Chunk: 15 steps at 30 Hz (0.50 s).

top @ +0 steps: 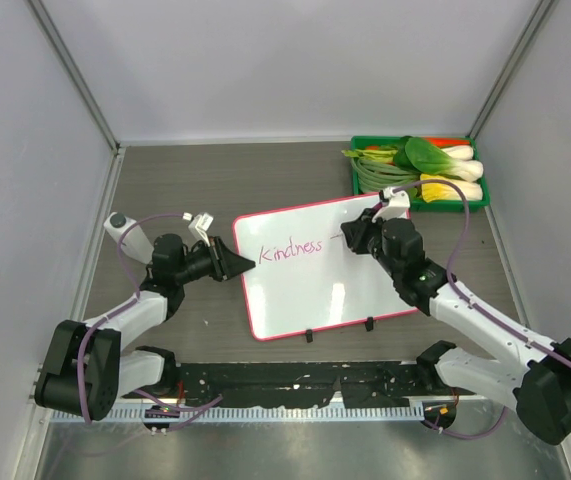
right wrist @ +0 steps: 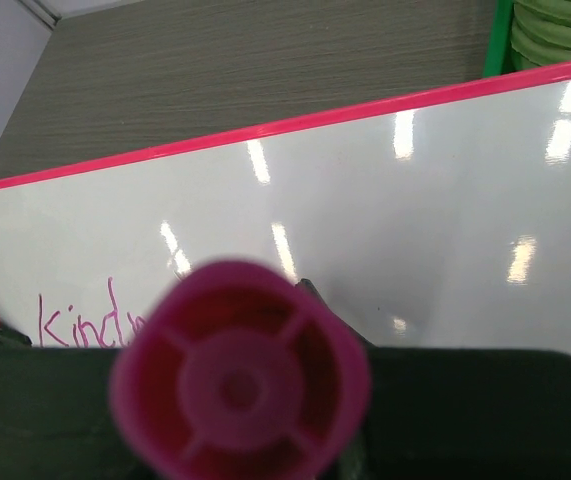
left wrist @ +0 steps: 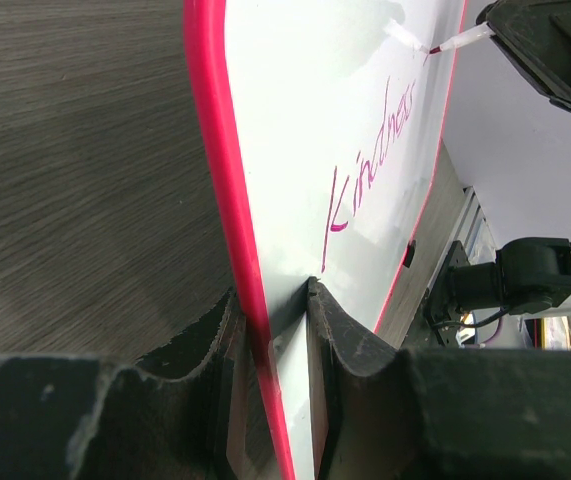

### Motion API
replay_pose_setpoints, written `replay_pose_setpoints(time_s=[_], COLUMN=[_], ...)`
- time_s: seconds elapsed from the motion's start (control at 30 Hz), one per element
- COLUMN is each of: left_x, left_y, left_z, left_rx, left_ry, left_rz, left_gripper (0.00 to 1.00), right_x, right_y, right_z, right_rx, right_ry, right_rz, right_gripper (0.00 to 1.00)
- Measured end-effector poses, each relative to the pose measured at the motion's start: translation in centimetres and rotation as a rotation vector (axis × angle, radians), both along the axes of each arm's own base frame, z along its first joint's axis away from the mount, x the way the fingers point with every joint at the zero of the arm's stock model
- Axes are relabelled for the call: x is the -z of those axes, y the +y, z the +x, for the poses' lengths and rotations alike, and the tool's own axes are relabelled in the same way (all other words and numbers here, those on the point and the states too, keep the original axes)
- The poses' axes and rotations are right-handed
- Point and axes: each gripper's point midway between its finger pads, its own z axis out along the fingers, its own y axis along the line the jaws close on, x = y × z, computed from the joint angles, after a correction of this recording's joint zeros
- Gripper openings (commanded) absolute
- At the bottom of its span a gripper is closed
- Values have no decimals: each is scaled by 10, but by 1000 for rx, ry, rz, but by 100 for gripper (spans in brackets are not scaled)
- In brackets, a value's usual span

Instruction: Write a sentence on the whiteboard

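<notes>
Left wrist: left gripper (left wrist: 271,300) clamps whiteboard (left wrist: 295,120) edge

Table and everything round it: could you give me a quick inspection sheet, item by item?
Surface: grey wood-grain table, no spills seen.
Job's things: whiteboard is held tilted and skewed; the sentence so far reads "Kindness", in pink.
Clutter: green tray of vegetables at the far right, apart from the whiteboard.
Grippers: left gripper clamps the whiteboard's left edge; right gripper holds a pink marker, tip at the whiteboard.
Cables: purple cables loop along both arms, clear of the writing.
Surroundings: plain grey walls on three sides.
</notes>
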Motion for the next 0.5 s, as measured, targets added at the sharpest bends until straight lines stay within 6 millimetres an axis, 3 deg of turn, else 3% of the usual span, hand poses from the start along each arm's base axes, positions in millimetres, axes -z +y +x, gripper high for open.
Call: replay_pose_setpoints(time_s=[0.5], left_x=[0], left_y=[0], left_z=[0], left_rx=[0], left_ry=[0], left_rz=[0], left_gripper=[0], right_x=[-24], right_y=[7], right_z=[2], right_rx=[-25], right_ry=[-43], right_rz=[43], right_gripper=[2])
